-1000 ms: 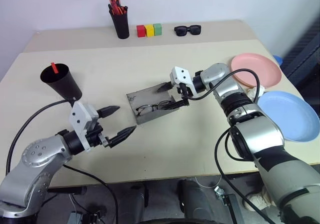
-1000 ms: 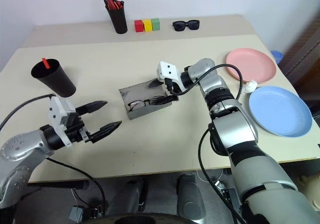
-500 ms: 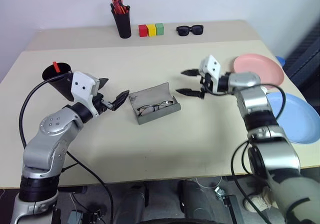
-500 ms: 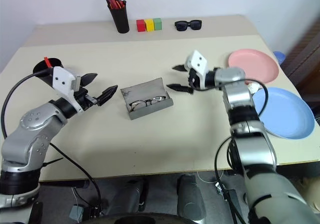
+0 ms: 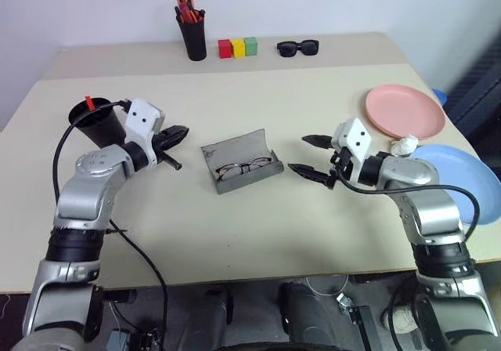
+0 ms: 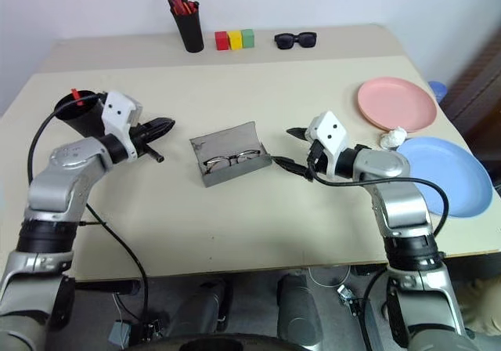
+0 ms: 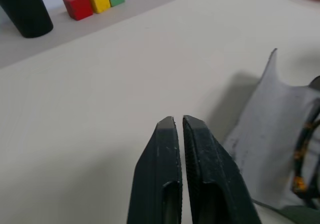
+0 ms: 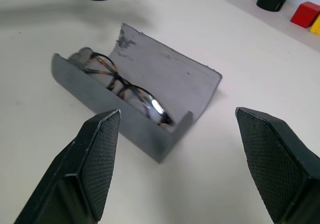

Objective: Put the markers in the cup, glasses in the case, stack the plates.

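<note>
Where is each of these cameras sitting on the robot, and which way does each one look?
Head views: two eyes of one head camera, looking forward and down over both arms at the table, plates and glasses case.
Left wrist view: rides the left arm, looking along the shut left hand toward the colored blocks.
Right wrist view: rides the right arm, looking between the open right hand at the glasses.
All show the case.

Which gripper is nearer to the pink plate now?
The right. The right gripper hangs open between the grey case and the pink plate, apart from the plate. The left gripper, shut, is on the far side of the case, beside the black cup.
</note>
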Motion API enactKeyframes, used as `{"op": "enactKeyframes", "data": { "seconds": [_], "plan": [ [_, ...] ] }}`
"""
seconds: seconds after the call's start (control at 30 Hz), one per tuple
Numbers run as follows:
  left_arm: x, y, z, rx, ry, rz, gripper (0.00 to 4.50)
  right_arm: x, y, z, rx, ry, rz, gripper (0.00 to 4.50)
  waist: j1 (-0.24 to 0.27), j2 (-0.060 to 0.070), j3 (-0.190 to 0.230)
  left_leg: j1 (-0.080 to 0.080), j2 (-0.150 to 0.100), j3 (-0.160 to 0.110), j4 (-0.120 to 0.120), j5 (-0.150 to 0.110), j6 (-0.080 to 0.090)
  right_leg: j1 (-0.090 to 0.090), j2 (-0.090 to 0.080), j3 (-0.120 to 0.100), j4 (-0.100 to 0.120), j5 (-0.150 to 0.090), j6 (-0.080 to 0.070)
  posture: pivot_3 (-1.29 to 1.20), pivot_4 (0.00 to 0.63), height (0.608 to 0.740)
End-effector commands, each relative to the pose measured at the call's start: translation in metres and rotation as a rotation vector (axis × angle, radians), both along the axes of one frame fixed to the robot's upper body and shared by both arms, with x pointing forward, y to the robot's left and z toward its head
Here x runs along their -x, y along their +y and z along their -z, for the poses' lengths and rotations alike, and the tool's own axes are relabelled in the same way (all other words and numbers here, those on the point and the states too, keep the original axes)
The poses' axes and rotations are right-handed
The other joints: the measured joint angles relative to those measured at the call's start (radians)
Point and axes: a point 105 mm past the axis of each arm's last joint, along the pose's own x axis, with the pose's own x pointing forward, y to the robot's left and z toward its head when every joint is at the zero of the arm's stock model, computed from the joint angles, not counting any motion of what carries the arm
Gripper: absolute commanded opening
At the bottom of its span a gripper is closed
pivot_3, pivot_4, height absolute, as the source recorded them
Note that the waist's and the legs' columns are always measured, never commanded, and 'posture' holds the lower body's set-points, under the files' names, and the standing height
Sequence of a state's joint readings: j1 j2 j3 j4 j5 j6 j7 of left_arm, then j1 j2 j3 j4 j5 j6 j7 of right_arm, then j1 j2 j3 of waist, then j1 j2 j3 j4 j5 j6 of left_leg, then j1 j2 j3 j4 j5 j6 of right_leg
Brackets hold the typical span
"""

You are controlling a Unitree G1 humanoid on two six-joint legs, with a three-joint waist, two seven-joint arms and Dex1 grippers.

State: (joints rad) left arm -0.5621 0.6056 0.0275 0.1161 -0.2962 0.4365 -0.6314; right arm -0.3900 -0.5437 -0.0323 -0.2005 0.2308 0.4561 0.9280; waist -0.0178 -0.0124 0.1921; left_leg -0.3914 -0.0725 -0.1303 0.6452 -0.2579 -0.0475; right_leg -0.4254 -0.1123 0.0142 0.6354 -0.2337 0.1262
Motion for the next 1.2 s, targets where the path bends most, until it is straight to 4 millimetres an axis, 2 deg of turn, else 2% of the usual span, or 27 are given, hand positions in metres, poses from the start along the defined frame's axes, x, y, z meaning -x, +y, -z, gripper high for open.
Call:
{"op": "enactKeyframes", "data": {
  "seconds": [0.03,0.2,0.33,0.5,0.7,1.07,1.2],
  "plan": [
    [-0.008,-0.007,-0.017,-0.034,-0.076,0.033,0.03,0.01,0.001,-0.013,-0.017,-0.043,0.012,3.75,0.005,0.0,0.0,0.0,0.0,0.0,0.0,0.0,0.0,0.0,0.0,0.0,0.0,0.0,0.0,0.0,0.15,0.74],
    [-0.024,-0.018,-0.024,-0.086,-0.107,0.031,0.03,0.016,0.0,-0.01,-0.029,-0.027,0.047,3.75,0.007,0.0,0.0,0.0,0.0,0.0,0.001,0.0,0.0,0.001,0.0,0.0,-0.001,0.001,0.002,0.0,0.15,0.74],
    [-0.029,-0.032,-0.019,-0.13,-0.067,0.072,0.03,0.019,-0.003,-0.006,-0.029,-0.014,0.066,3.75,0.006,-0.001,0.0,0.0,0.0,0.0,0.001,0.0,0.0,0.001,0.0,0.0,-0.002,0.001,0.002,0.0,0.15,0.74],
    [-0.036,-0.039,-0.011,-0.208,-0.007,0.084,0.03,0.023,-0.01,0.001,-0.018,0.011,0.088,3.75,0.004,-0.001,0.0,0.0,0.0,0.0,0.001,0.0,0.0,0.001,0.0,0.0,-0.001,0.001,0.002,0.0,0.15,0.74],
    [-0.04,-0.047,-0.012,-0.25,0.019,0.131,0.03,0.028,-0.014,0.011,-0.007,0.043,0.102,3.75,0.005,-0.001,0.0,0.0,0.0,0.0,0.001,0.0,0.001,0.001,0.0,0.0,-0.002,0.001,0.003,0.0,0.15,0.74],
    [-0.023,-0.067,-0.012,-0.223,0.129,0.311,0.03,0.029,-0.012,0.015,-0.024,0.047,0.121,3.75,0.004,-0.001,0.0,-0.001,0.0,0.0,0.001,0.0,0.001,0.001,0.0,0.0,-0.002,0.001,0.003,0.0,0.15,0.74],
    [-0.003,-0.077,-0.009,-0.203,0.185,0.421,0.03,0.029,-0.012,0.017,-0.034,0.048,0.128,3.75,0.003,-0.001,0.0,-0.001,0.0,0.0,0.001,0.0,0.001,0.001,0.0,0.0,-0.002,0.001,0.003,0.0,0.15,0.74]
  ]
}}
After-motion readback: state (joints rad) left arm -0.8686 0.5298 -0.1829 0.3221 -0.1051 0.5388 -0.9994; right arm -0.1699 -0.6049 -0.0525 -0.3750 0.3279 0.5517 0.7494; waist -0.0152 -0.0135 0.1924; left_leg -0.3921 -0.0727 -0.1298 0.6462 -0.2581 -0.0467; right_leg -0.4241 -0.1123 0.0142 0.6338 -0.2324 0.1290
